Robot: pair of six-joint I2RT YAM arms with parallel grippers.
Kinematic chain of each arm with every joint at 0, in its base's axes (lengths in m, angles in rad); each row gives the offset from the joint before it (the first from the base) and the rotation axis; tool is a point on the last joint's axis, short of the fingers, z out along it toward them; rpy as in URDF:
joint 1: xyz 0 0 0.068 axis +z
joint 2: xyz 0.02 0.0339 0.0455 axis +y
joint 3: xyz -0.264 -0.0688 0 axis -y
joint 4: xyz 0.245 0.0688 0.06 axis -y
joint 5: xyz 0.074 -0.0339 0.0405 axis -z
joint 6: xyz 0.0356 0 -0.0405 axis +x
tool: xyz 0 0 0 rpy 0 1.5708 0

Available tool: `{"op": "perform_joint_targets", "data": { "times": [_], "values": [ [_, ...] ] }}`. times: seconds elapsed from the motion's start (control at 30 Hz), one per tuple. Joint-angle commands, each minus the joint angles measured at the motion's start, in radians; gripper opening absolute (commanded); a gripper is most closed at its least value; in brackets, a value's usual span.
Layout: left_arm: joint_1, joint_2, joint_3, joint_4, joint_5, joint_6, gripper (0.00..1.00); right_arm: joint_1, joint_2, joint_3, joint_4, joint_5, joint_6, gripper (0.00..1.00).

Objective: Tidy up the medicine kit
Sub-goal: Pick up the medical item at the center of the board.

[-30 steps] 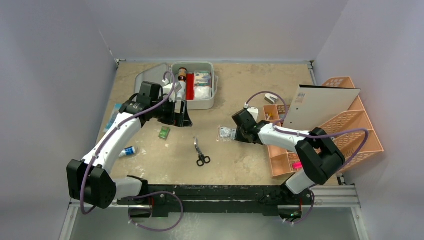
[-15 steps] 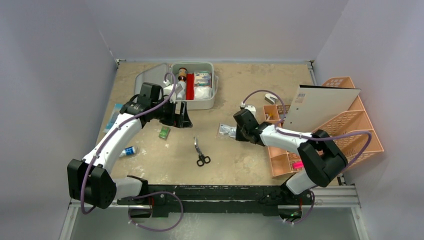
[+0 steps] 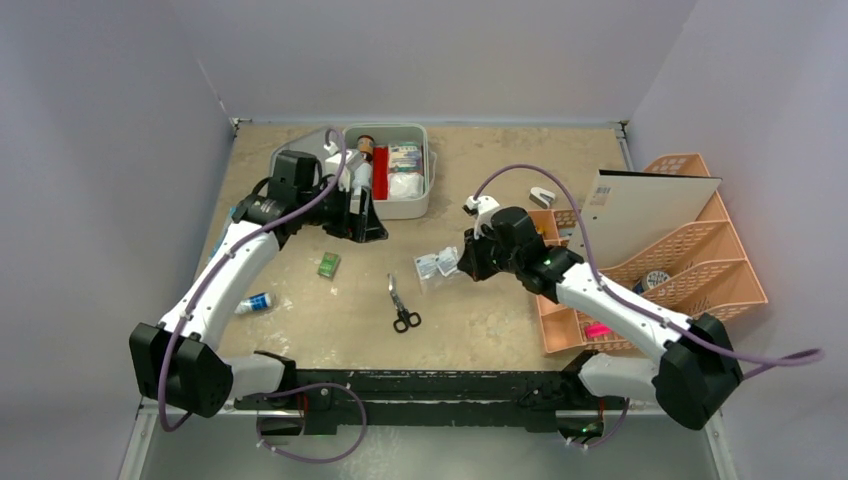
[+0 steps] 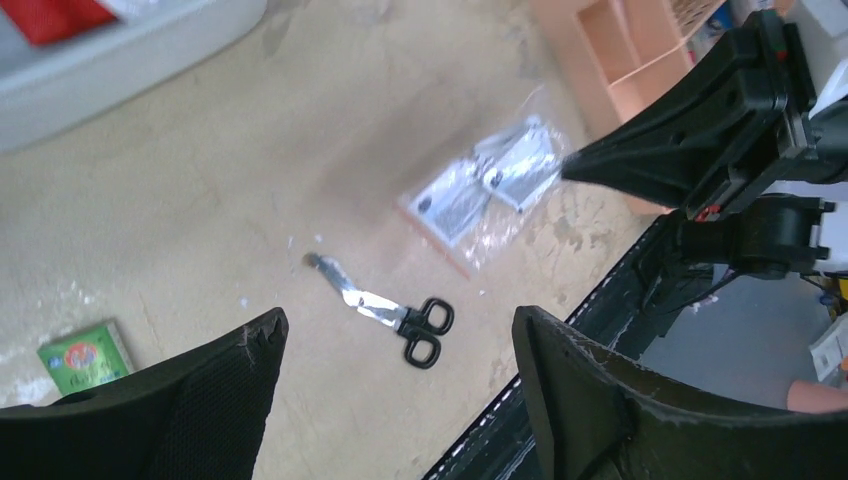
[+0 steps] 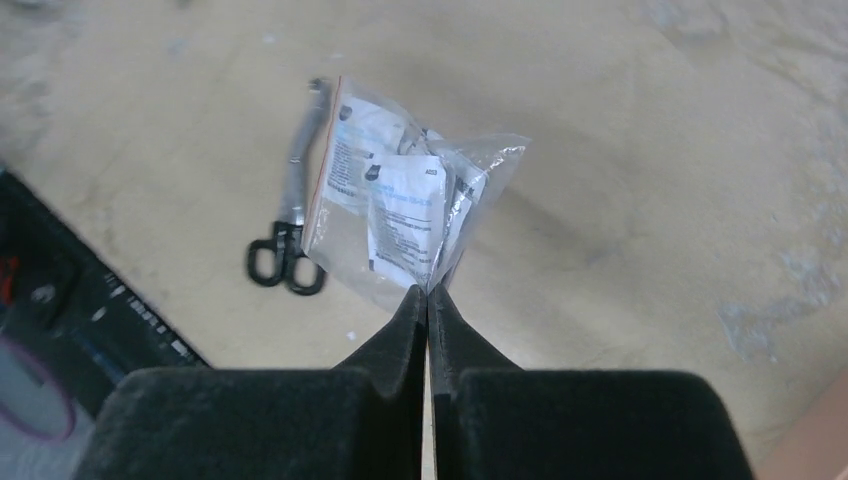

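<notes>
Clear crinkly plastic packet [image 5: 400, 215] pinched flat by the right gripper [image 5: 428, 290]; left gripper [image 4: 395, 320] gapes empty.

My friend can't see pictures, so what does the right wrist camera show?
The right gripper is shut on the edge of a clear bag holding white packets. Beyond it, black-handled scissors lie on the tan table.
</notes>
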Motion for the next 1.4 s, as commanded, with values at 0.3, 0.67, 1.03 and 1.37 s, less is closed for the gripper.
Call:
{"op": "perform_joint_targets", "data": {
  "times": [0.3,0.67,1.03,1.37],
  "values": [
    [-0.021,0.091,0.146,-0.023,0.425,0.113,0.72,-0.003,-0.200,0.089,-0.001,-0.472,-0.149,0.00],
    [-0.173,0.121,0.186,-0.071,0.374,0.161,0.63,-0.002,-0.228,0.083,0.043,-0.514,-0.106,0.00],
    [-0.209,0.175,0.193,-0.110,0.335,0.171,0.55,-0.003,-0.230,0.074,0.087,-0.498,-0.075,0.00],
    [-0.225,0.181,0.185,-0.099,0.372,0.168,0.48,-0.002,-0.197,0.069,0.128,-0.491,-0.057,0.00]
  ]
}}
